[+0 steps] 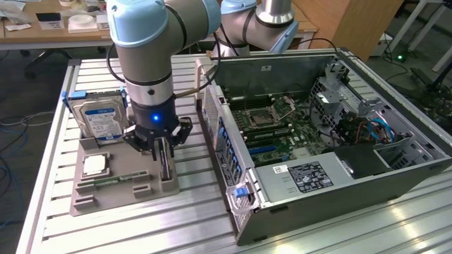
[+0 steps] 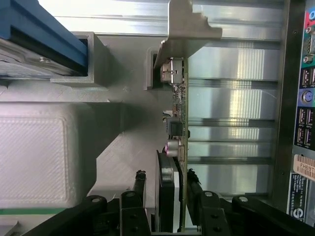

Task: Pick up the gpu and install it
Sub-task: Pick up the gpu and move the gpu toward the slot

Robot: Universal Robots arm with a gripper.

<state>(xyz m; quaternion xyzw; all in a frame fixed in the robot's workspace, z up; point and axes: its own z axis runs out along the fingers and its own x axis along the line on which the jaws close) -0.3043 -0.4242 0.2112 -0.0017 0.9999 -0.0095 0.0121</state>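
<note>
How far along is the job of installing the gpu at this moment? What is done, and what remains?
Done: the gripper is down at the gpu, with its fingers on either side of the card. In hand: the grasp is not closed; a gap shows beside one finger, and the gpu stands on edge in the gray holder. Left: lifting and installing; the gpu is not in the open computer case.

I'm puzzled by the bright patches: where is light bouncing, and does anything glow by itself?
Exterior view: glare streaks the metal table; a blue light glows on the arm. Wrist view: the same table beside the gpu shines white.
</note>
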